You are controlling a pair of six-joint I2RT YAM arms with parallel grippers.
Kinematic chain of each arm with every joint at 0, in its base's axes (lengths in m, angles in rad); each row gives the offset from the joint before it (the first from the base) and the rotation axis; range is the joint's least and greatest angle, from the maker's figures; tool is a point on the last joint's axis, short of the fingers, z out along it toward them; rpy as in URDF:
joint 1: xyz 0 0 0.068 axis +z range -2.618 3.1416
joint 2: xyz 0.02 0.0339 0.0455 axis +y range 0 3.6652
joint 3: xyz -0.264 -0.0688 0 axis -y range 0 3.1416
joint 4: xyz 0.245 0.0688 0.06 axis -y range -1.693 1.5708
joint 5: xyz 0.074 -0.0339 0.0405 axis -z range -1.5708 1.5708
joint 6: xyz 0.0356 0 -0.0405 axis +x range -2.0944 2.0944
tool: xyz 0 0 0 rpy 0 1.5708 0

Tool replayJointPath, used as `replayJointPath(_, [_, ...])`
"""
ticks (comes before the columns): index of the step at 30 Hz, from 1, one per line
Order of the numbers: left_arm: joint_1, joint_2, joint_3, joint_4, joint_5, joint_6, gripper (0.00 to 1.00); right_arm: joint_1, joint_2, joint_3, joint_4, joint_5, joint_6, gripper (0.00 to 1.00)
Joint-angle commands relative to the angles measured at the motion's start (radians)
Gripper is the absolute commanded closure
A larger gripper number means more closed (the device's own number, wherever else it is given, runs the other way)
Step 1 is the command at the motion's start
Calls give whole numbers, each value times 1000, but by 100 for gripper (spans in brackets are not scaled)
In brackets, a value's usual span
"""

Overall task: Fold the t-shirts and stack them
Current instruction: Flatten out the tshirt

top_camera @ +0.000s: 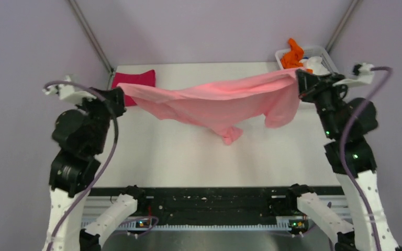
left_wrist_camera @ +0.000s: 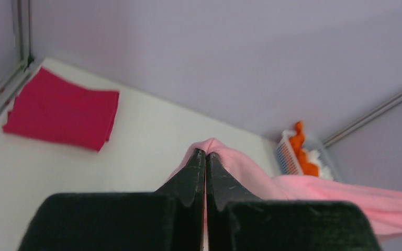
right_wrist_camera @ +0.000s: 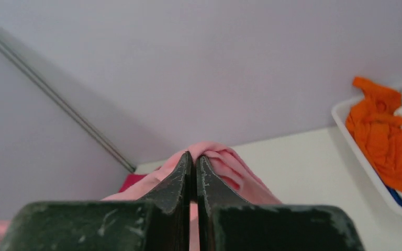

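Pink tee [top_camera: 214, 99]: strung in the air betw. both grippers, above table [top_camera: 188, 157]; middle sags, one part hangs low over table centre.
L gripper [left_wrist_camera: 205, 156]: jaws pinched tight on the tee's left end.
R gripper [right_wrist_camera: 192, 158]: jaws pinched tight on its right end.
Magenta tee [top_camera: 134, 79]: folded flat, far-left corner.
Orange tee [top_camera: 293, 54], white tee [top_camera: 314, 65]: bunched in basket [top_camera: 319, 48], far-right corner.

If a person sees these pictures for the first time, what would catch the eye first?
The pink shirt hangs stretched above the middle of the table, its ends pinched in the shut left claw and right claw. A folded red shirt lies at the far left corner, and an orange shirt is heaped in the white basket at the far right.
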Motion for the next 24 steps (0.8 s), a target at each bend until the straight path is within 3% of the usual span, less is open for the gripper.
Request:
replayJointPath(1, [5, -124, 143, 85, 34, 60, 100, 6, -125, 199, -99, -90, -48, 100])
replayJointPath(7, [5, -254, 243, 163, 131, 76, 100, 6, -187, 389, -131, -333, 12, 100])
replayJointPath(13, [5, -161, 436, 156, 193, 124, 100, 5, -220, 463, -126, -378, 43, 100])
replayJointPath(17, [5, -61, 479, 158, 164, 159, 100, 4, -246, 402, -112, -312, 38, 100])
replayJointPath(24, [5, 142, 290, 228, -53, 224, 100, 5, -280, 89, -40, -118, 58, 100])
